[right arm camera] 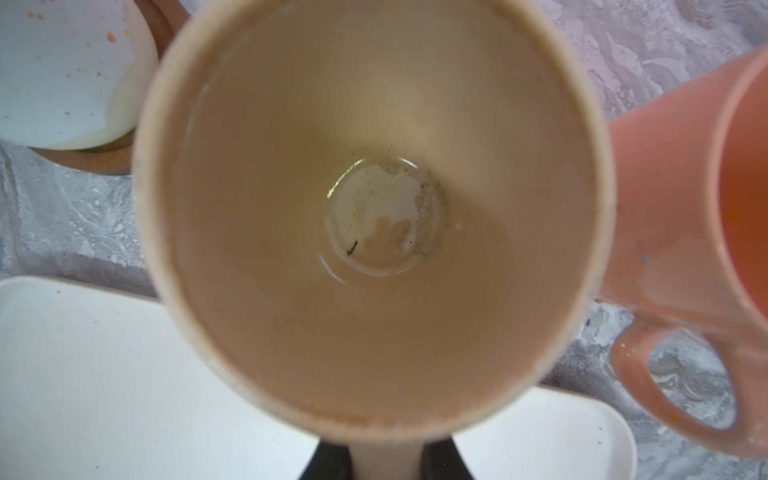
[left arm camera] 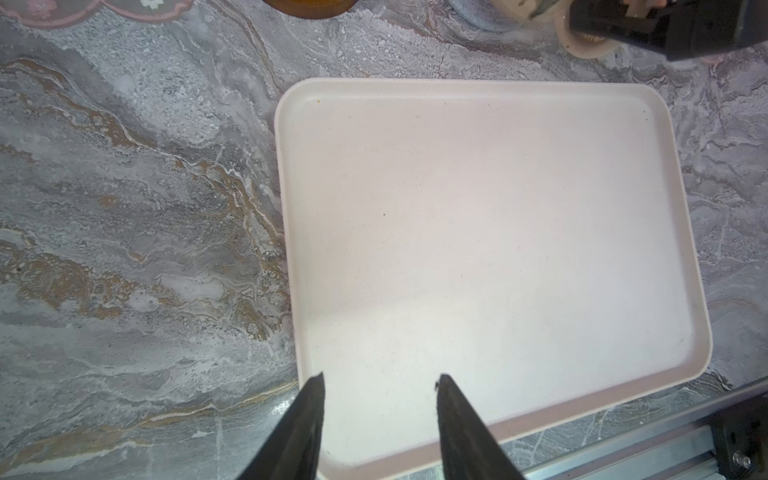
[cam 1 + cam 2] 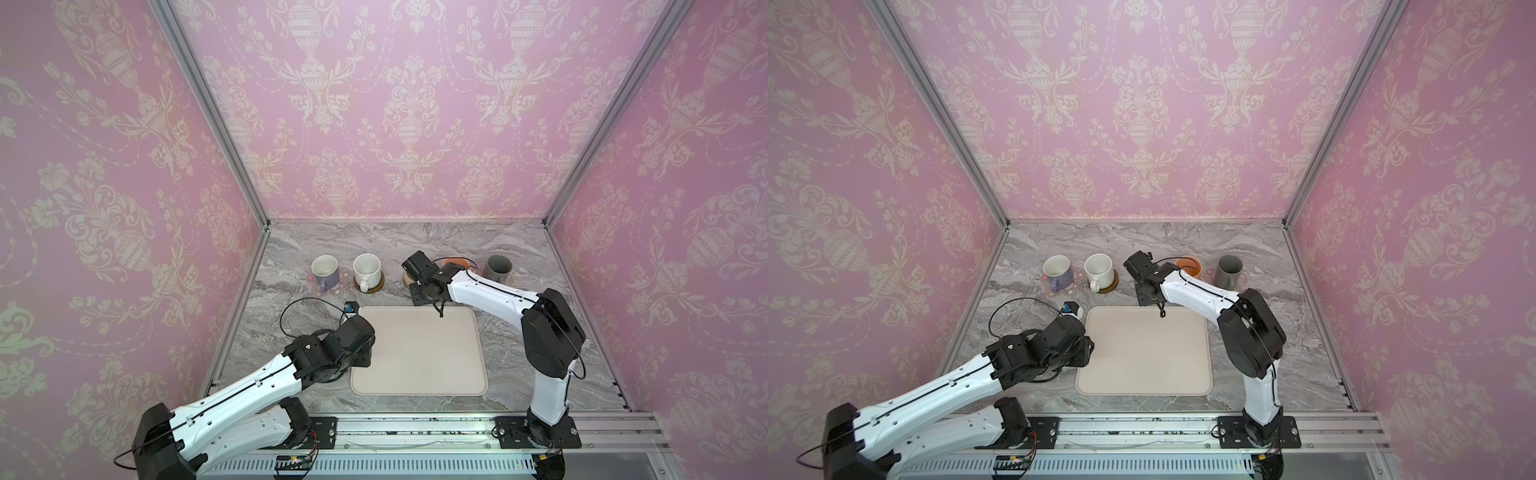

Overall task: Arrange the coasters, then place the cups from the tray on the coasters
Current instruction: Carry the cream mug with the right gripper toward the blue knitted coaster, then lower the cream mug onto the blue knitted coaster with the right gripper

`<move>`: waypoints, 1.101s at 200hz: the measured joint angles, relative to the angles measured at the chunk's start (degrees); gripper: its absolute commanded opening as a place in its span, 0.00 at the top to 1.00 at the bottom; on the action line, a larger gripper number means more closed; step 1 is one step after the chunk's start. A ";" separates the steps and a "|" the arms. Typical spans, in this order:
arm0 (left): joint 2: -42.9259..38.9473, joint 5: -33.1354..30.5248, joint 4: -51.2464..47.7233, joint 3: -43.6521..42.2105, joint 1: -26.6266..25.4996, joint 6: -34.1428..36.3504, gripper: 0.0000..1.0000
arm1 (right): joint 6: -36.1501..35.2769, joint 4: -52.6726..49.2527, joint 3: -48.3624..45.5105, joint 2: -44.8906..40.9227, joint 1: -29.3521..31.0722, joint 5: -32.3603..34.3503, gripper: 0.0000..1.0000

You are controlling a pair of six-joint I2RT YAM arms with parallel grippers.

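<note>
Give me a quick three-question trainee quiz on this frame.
1. True or false: the beige tray holds no mugs.
2. Which mug stands on the brown wooden coaster? A lavender, B white, C grey.
3. Fill in: the right gripper is clamped on the handle of the ____ mug.
Key: 1 true; 2 B, the white mug; 3 the cream-yellow mug.
</note>
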 measured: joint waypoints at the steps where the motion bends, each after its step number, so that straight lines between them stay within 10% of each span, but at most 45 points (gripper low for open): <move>1: 0.00 0.00 0.02 0.00 0.02 0.04 0.53 | 0.00 0.00 0.11 0.09 0.00 0.00 1.00; 220: 1.03 5.03 5.92 -4.42 5.18 1.38 0.52 | 1.53 -3.65 9.49 8.37 -1.60 1.57 1.00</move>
